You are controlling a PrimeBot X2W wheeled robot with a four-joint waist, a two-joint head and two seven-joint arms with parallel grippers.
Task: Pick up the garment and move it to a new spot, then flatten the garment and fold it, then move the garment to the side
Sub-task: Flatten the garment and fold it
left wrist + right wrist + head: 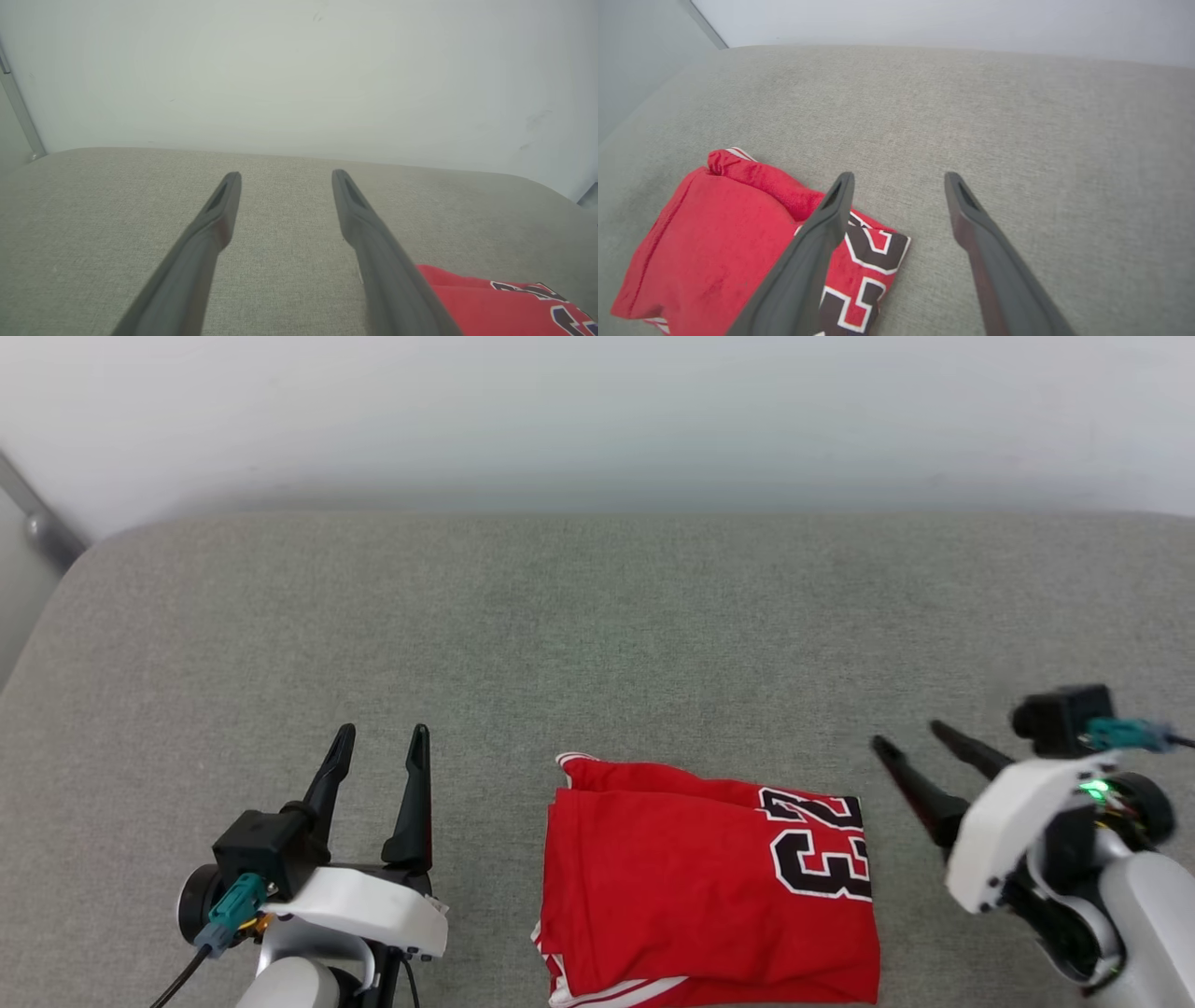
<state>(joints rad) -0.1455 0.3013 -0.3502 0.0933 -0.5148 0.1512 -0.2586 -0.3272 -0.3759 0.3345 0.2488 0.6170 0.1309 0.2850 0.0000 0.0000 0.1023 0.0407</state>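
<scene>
Grey cushion, pale wall behind, garment folded near its front

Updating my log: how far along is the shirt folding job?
Done: the garment lies folded on the grey cushion. In hand: nothing; the left gripper and right gripper flank it, open, not touching. Remaining: perhaps moving it aside, since it sits between them.

Pair: left gripper, right gripper. Long dark fingers, white wrist shells, black camera blocks, teal connectors, green lamp.
</scene>
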